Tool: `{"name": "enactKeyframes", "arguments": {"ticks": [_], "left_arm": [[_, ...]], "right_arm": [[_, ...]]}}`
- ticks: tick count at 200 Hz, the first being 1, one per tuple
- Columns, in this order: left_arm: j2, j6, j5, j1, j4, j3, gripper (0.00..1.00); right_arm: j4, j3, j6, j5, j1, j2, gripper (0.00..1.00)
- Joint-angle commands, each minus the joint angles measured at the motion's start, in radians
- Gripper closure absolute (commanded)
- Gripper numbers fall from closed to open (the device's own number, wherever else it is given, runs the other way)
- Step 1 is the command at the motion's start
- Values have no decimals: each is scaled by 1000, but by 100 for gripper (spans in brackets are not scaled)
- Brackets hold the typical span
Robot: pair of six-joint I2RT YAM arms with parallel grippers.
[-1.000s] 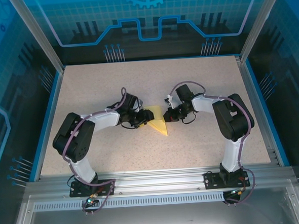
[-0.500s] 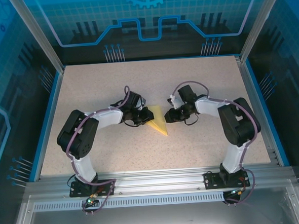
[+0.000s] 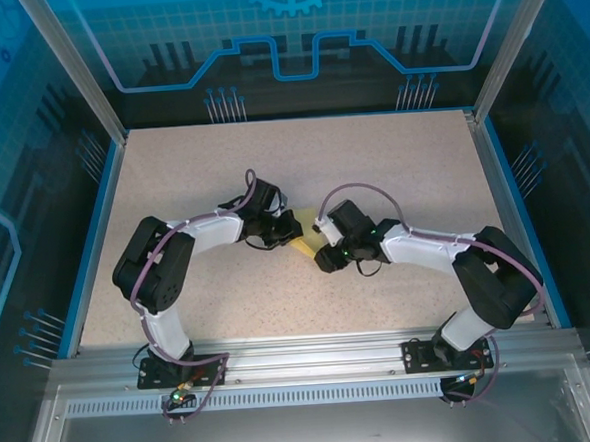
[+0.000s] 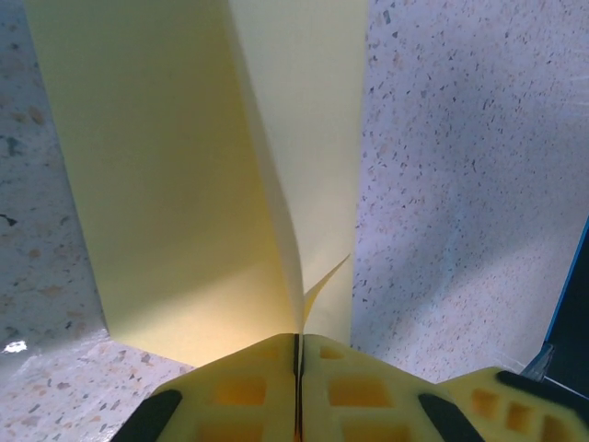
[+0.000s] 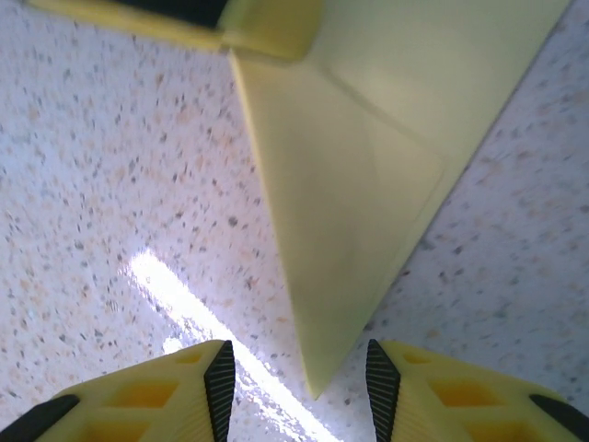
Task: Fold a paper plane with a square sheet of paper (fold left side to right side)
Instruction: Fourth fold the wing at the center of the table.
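The square sheet of paper [image 3: 303, 244] is a folded bright-yellow wedge lying on the table between the two arms. My left gripper [image 3: 281, 232] is shut on the wedge's wide end; in the left wrist view the jaws [image 4: 300, 339] pinch a raised flap of the paper [image 4: 184, 184] where two layers part. My right gripper [image 3: 320, 252] is at the wedge's narrow end, open. In the right wrist view the pointed tip of the paper [image 5: 359, 184] lies between the two pads [image 5: 221, 387] without touching them, and a left finger [image 5: 262, 23] shows at the far end.
The speckled beige table [image 3: 271, 162] has a blue rim and dark blue patterned walls around it. A bright glare stripe [image 5: 184, 295] crosses the surface beside the paper's tip. Both forearms reach in towards the middle.
My left gripper has shut on the paper's wide end. My right gripper has opened and swung from the paper's right side down to its pointed tip.
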Motion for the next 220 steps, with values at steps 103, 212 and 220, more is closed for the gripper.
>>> {"name": "enactKeyframes", "arguments": {"ticks": [103,212,220], "left_arm": [[0,-3,5,-7,-90,77,91],[-4,18,-1,-7,-114,96,77],[-8,24,-1,-5,-122,102,77]], "right_arm": [[44,56,-56,181,95,112,61],[25,90,-54,194,98,160,81],[21,90,-54,193,97,164,82]]}}
